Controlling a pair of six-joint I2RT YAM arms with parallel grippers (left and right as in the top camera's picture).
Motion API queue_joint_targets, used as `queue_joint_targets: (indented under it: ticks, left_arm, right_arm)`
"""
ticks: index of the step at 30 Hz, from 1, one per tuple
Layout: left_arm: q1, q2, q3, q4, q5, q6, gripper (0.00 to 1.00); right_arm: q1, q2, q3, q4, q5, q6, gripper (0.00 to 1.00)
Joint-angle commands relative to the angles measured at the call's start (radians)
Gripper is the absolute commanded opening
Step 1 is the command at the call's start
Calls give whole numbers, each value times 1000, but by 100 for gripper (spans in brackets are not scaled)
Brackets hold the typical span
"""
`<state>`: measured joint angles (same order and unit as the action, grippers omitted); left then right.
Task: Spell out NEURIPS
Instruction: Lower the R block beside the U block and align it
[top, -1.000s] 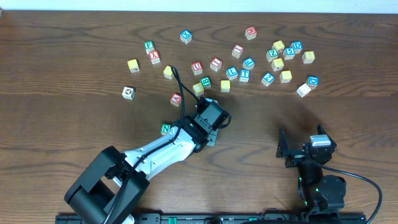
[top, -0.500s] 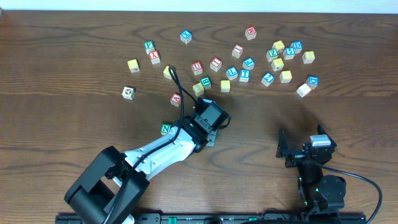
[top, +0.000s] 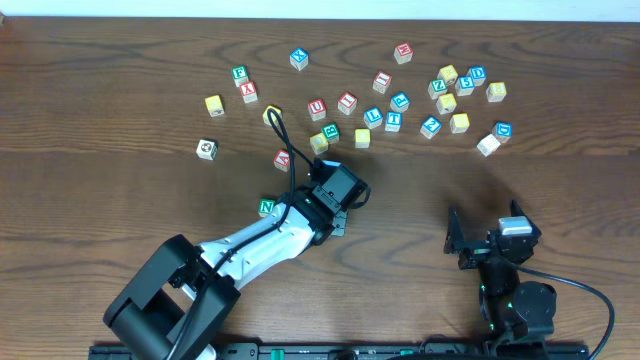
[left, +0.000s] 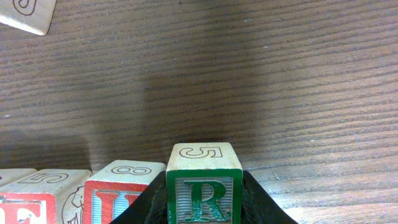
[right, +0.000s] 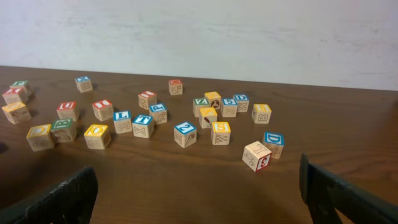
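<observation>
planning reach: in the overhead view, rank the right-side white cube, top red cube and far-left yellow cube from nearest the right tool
1. right-side white cube, just beyond the right tool
2. top red cube, back middle
3. far-left yellow cube, back left

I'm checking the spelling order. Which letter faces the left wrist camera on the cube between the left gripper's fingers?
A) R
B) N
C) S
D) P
A: the green-faced cube clamped in the left gripper shows a green R on its front face, with a 5 on its top.
</observation>
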<state>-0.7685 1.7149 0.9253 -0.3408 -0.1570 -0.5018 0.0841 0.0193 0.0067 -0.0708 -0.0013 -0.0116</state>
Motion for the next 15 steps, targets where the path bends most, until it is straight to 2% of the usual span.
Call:
queue_joint_targets:
  ticks: [1, 15]
  left_arm:
    - [1, 15, 0, -13, -33, -35, 8]
    - [1, 15, 0, -24, -65, -54, 8]
  right_arm:
    - [-5, 1, -1, -5, -2, 7, 99]
    - [-5, 1, -1, -5, -2, 7, 99]
